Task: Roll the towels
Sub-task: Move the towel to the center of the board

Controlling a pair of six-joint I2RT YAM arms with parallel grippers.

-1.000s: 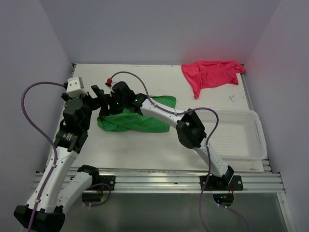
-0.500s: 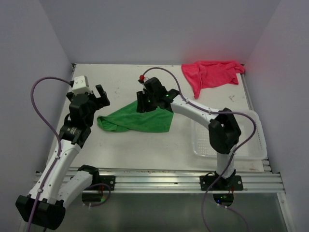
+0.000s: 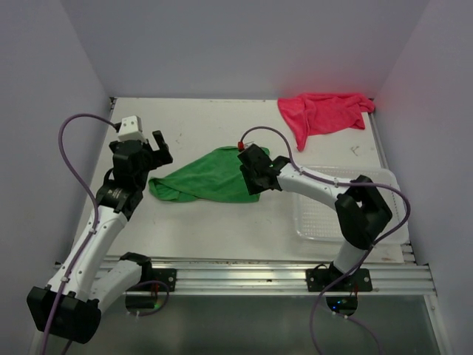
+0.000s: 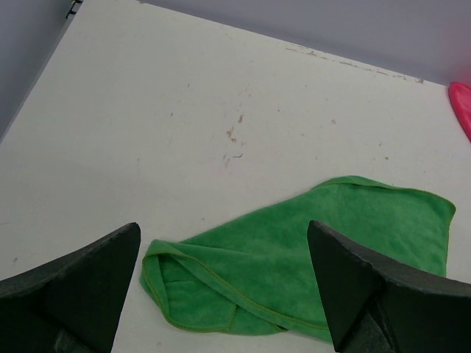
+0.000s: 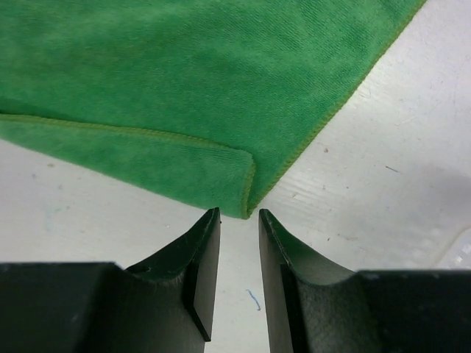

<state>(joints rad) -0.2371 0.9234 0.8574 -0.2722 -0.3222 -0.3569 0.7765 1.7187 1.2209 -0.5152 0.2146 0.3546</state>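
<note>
Top view first: my left claw (image 3: 157, 150) is spread wide and holding nothing, hanging above the tabletop (image 3: 207, 118), with the bunched end of the green towel (image 3: 211, 176) just ahead of it and below. My right claw (image 3: 253, 183) sits low at that towel's opposite end, right by a corner. The pink-red towel (image 3: 321, 112) lies crumpled well beyond the right claw in the far corner, and the clear mesh basket (image 3: 384, 177) is out past its arm. Now the left wrist view: between the parted fingers of the left claw (image 4: 222, 224) the green towel (image 4: 309, 243) tapers toward me, its near end folded over on itself with a stitched hem showing, and a sliver of the pink-red towel (image 4: 462, 103) peeks in far off to one side. Right wrist view: the right claw (image 5: 239, 213) has its jaws almost together, a narrow gap, gripping nothing, and the green towel (image 5: 184, 73) starts just in front of the tips. It has a fine looped pile, a doubled layer and a neat hemmed corner on the pale, scuffed tabletop (image 5: 383, 147). I reckon this cloth is light, limp and grippy rather than slick, so it will sag and bunch. I'd pinch that hemmed corner or the doubled edge, and it looks far from rolled.
</note>
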